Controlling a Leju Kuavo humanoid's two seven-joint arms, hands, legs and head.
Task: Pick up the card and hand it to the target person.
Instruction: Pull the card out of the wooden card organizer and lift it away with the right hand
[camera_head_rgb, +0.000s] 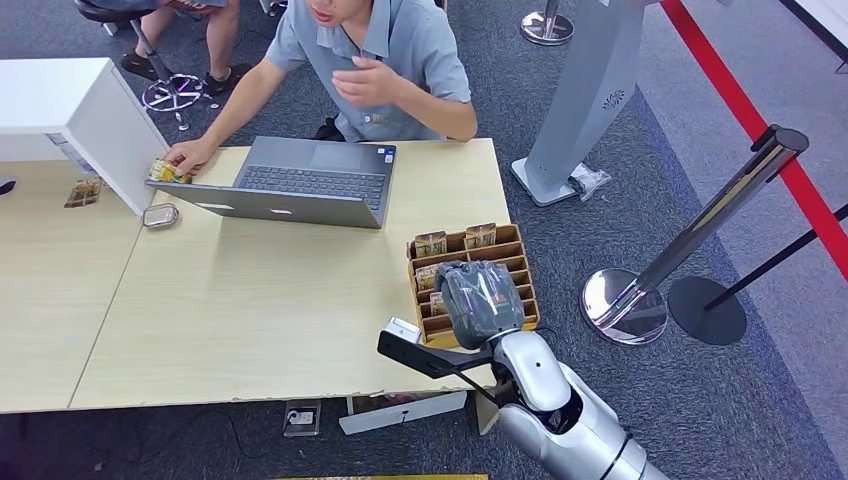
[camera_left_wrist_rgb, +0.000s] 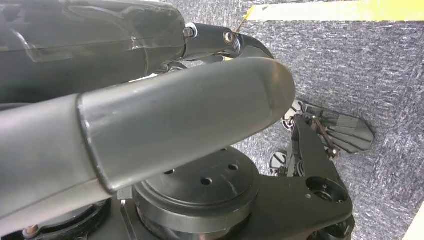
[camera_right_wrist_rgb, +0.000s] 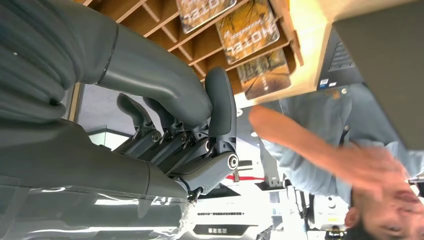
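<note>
The right hand (camera_head_rgb: 480, 302) is seen poised over the slotted wooden card rack (camera_head_rgb: 512, 250) at the near right corner of the counter (camera_head_rgb: 250, 300), in front of the seated person (camera_head_rgb: 395, 70). In the right wrist view the fingers (camera_right_wrist_rgb: 220, 100) are curled partway inward, close to the thumb (camera_right_wrist_rgb: 150, 80), with nothing between them; no card is pinched. The hotel cards (camera_right_wrist_rgb: 250, 32) are standing in the rack's slots, near the fingertips but apart from them. Two further cards (camera_head_rgb: 455, 240) are visible upright in the rack's far row in the head view.

The left hand (camera_left_wrist_rgb: 150, 125) is seen hanging low beside the robot; whether it is spread or closed cannot be told.

Judgement: the task is at an early stage. The reach to the rack appears done; the grasp, the lift and the handover to the person behind the laptop (camera_head_rgb: 300, 180) are all left. One of the person's hands (camera_head_rgb: 185, 155) is resting on the counter beside the laptop; no hand is held out to receive.
</note>
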